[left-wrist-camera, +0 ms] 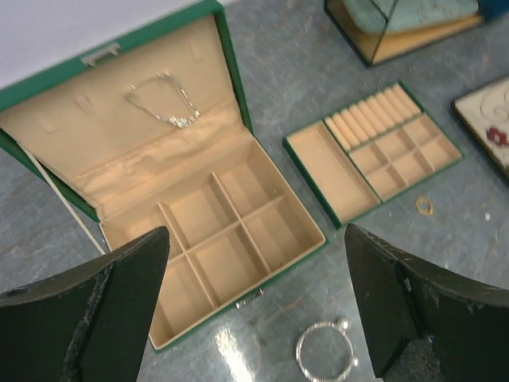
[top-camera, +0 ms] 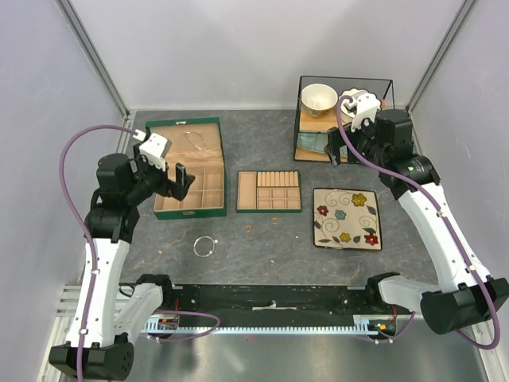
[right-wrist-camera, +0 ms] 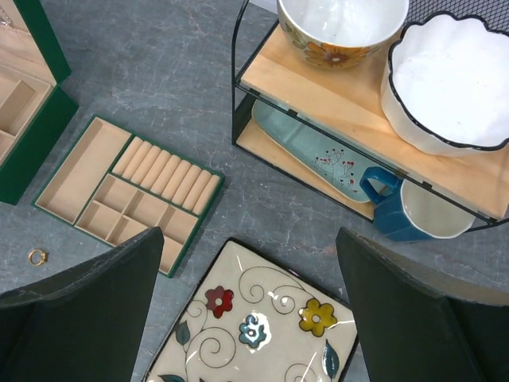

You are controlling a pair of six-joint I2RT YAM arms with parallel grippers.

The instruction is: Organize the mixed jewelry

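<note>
1. The bangle (top-camera: 205, 246) (left-wrist-camera: 324, 352), a thin silver hoop, lies flat on the tabletop (top-camera: 262, 135). It is below the left end effector (top-camera: 181, 185) (left-wrist-camera: 256, 263), nearer its right finger, and just off the front wall of the box (top-camera: 188, 213).
2. A gold ring (top-camera: 274, 219) (left-wrist-camera: 424, 206) (right-wrist-camera: 36, 256) lies on the tabletop off to the right of the left end effector, just outside the tray's near edge. In the right wrist view it sits far out on the left side, just above the left finger.
3. Another tiny piece (top-camera: 247, 228) lies between the ring and the bangle; it is too small to make out.
4. The chain (top-camera: 193, 143) (left-wrist-camera: 163, 99) lies against the tan lining of the open box lid, ahead of the left end effector.
5. The left end effector is released, its fingers spread wide and grasping nothing. It hovers over the box's front compartments.
6. The right end effector (top-camera: 339, 149) (right-wrist-camera: 248, 239) is also released, wide apart and grasping nothing, well apart from all the jewelry.
7. The tray (top-camera: 269, 191) (right-wrist-camera: 79, 163) stands apart from the box, left of the right end effector.
8. The flowered plate (top-camera: 346, 219) (right-wrist-camera: 262, 318) lies on the near side of the right fingers.
9. The wire rack (top-camera: 344, 119) (right-wrist-camera: 334, 103) stands ahead and right of it. It carries a bowl (right-wrist-camera: 338, 24) and a white dish (right-wrist-camera: 453, 79) on top, with a blue mug (right-wrist-camera: 421, 211) beneath.
</note>
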